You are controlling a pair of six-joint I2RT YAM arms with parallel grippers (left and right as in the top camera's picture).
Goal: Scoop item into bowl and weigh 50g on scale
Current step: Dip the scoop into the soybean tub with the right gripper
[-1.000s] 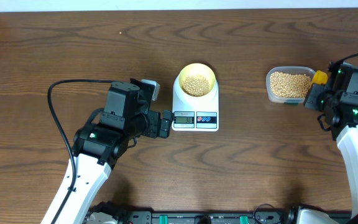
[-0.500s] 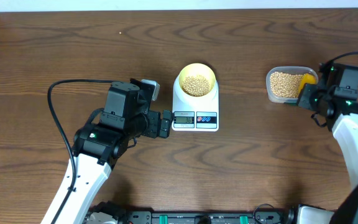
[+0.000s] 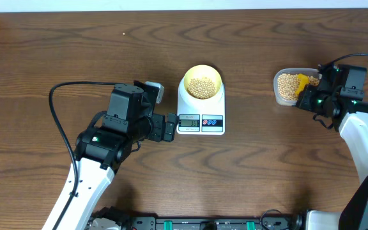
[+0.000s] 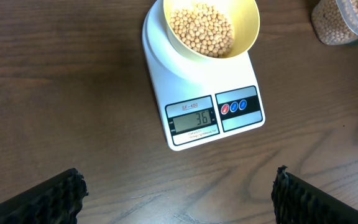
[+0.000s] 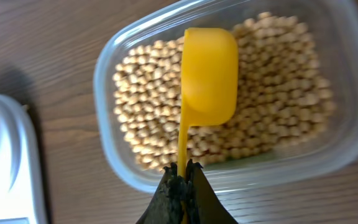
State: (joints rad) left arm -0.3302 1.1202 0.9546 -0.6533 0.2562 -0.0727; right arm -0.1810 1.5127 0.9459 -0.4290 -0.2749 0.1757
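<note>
Scale: white digital kitchen scale (image 4: pixel 194 93) at mid-table, its display reading 36.
Bowl: pale yellow bowl (image 4: pixel 247 34) upright on the scale's platform.
Beans: a heap of tan beans (image 4: pixel 202 30) lies in the bowl; many more fill the clear plastic tub (image 5: pixel 107 71), which stands well apart to the scale's right.
Scoop: yellow scoop (image 5: pixel 209 71) with its cup over the tub's beans (whether it touches them I cannot tell).
Right gripper (image 5: pixel 182 180): clamped tight on the scoop's thin handle at the tub's near rim.
Left gripper (image 4: pixel 179 199): jaws spread wide and holding nothing, high over the table just beside the scale's display end.
</note>
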